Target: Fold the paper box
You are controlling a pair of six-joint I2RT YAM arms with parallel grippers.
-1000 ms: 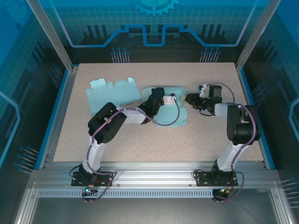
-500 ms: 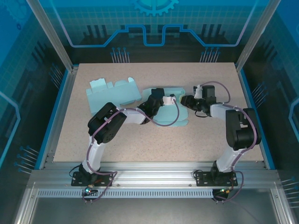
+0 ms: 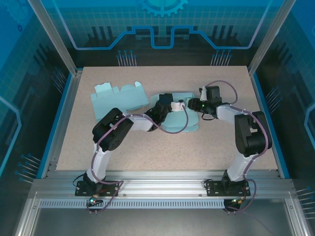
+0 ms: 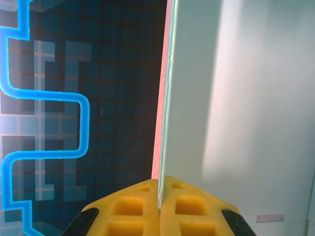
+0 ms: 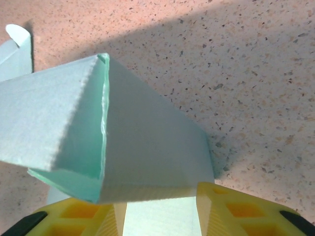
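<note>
The light teal paper box lies partly folded at the table's middle. My left gripper is shut on one of its raised panels; in the left wrist view the yellow fingertips pinch the thin paper edge that runs straight up from them. My right gripper is at the box's right end and open. In the right wrist view a folded corner of the box rises just ahead of the spread yellow fingers, and a flat teal flap lies between them.
A second, flat teal box blank lies at the back left of the speckled table. Blue walls and aluminium posts ring the table. Cables loop over both forearms near the box.
My right gripper has moved left up to the box's right end, and its fingers have spread wider. The left gripper has kept its pinch on the panel without moving.
</note>
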